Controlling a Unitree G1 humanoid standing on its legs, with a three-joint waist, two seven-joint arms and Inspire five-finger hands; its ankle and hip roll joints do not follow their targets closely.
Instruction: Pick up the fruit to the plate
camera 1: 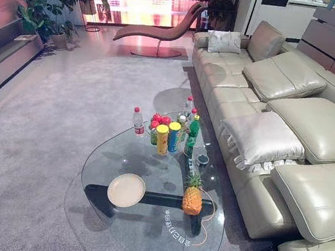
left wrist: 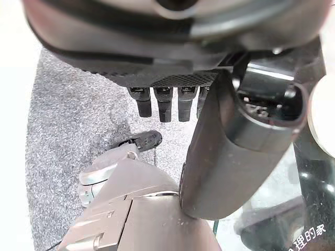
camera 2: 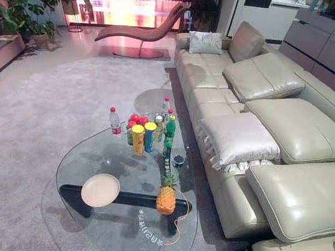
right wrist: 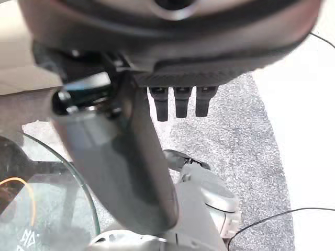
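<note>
The pineapple (camera 1: 193, 197) stands on the glass table (camera 1: 138, 238), near the plate (camera 1: 125, 190), to its right. The left hand (left wrist: 165, 107) and right hand (right wrist: 180, 104) hang loose, fingers straight, holding nothing. Grab the 1 pineapple low and keep it upright.

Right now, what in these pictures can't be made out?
Red fruit: eye views, half hidden behind the yellow and blue cans; kind too small to tell.
Small dark cup: eye views, contents too small to see.
Glass table: left wrist view, mostly blocked by the left hand and its thumb; right wrist view, likewise by the right hand.
</note>
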